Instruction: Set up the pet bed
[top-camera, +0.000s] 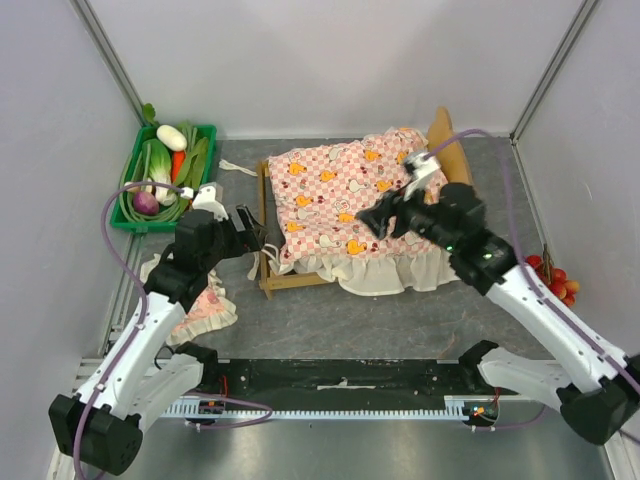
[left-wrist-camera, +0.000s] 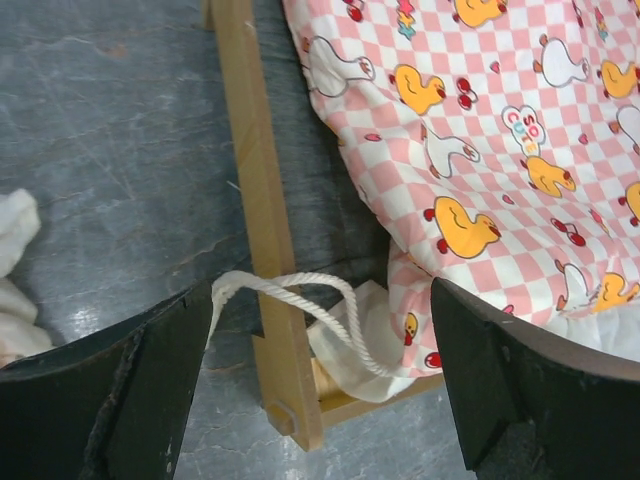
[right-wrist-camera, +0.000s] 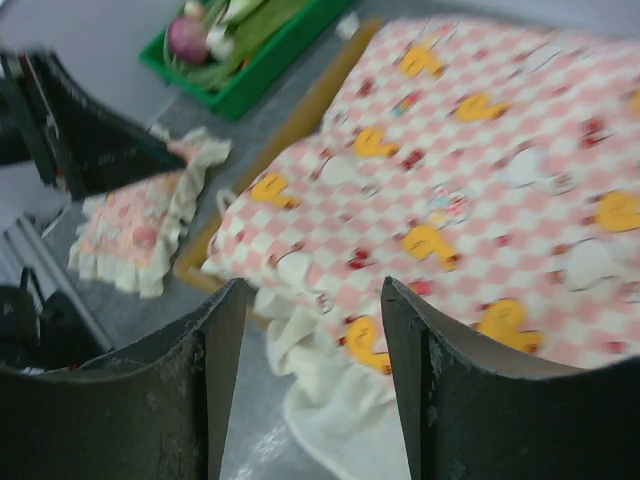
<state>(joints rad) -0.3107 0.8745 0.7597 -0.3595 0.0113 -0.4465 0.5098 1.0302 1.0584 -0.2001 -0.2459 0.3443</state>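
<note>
The pet bed (top-camera: 264, 200), a light-wood frame under a pink-checked duck mattress (top-camera: 345, 200), lies just before the left gripper (left-wrist-camera: 320, 350), whose jaws stand wide apart. The corner rail shows between them. Beside it is bare grey surface (left-wrist-camera: 110, 150). The right gripper (right-wrist-camera: 315, 330) hovers above the mattress edge, jaws apart and holding nothing.

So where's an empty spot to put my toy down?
The bare table in front of the pet bed is free, up to the black rail. The left side is crowded: green tray, pillow, left gripper.
</note>
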